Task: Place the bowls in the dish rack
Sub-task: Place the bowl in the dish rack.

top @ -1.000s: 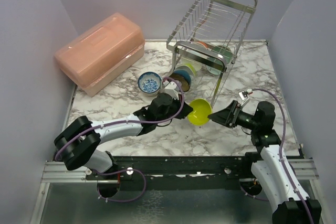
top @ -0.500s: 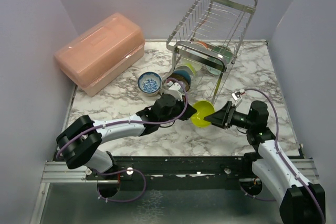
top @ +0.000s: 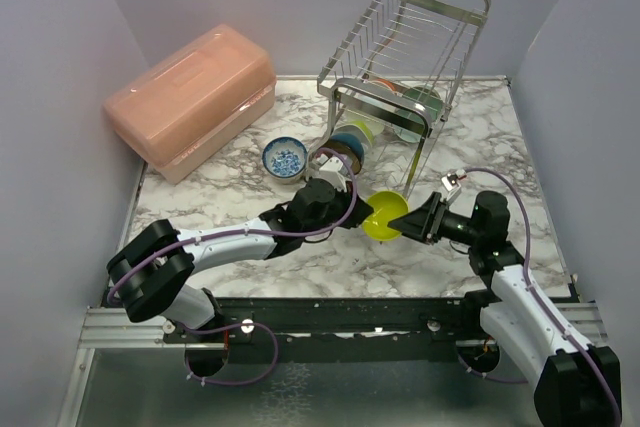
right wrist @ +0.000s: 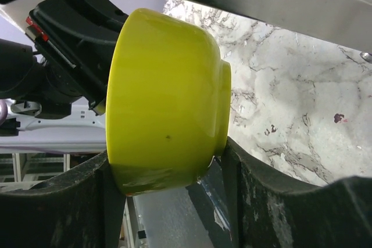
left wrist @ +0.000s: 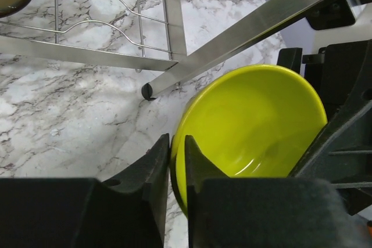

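Left gripper (left wrist: pixel 176 144) pinches the rim of the lime-green round ceramic bowl (left wrist: pixel 250 126) while right gripper (right wrist: pixel 168 160) clasps its body, just above the white marble-pattern table (top: pixel 400 269), beside the shiny steel wire dish rack (top: pixel 400 37), between pale lilac walls (top: pixel 300 7).

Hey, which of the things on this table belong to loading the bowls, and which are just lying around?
Part of the job:
- lime bowl, held off the table
- patterned bowl, on the table
- racked bowls, on the lower shelf
- rack

Just lying about:
- pink box, lid shut
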Tool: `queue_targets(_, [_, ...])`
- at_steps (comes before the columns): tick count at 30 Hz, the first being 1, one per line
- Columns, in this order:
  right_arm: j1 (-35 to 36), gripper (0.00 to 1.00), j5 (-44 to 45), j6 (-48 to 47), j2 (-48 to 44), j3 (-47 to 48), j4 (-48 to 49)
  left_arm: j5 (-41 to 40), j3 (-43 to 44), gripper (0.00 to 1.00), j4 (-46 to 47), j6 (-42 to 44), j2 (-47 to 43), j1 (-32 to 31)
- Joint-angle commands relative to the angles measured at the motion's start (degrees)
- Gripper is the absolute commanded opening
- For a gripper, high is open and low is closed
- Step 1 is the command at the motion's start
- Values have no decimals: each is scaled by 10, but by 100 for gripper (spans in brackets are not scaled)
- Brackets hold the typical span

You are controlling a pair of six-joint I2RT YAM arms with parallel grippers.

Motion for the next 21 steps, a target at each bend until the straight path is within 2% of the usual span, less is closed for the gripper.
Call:
queue_targets(1, [3,1,14,-12,5,24,-25,11,-4,23,30,-3,-7,-8])
queue_targets(11, [3,0,30,-51,31,35,-50,6,-34,65,60,-17,-26,-7])
queue_targets(16, [3,1,59,-91,38,51,-97,-7,-60,83,79,-20,-49,-3])
queue_targets(21, [3,1,77,-108,34,54,-121,-38,-96,96,99,-21,-86,2])
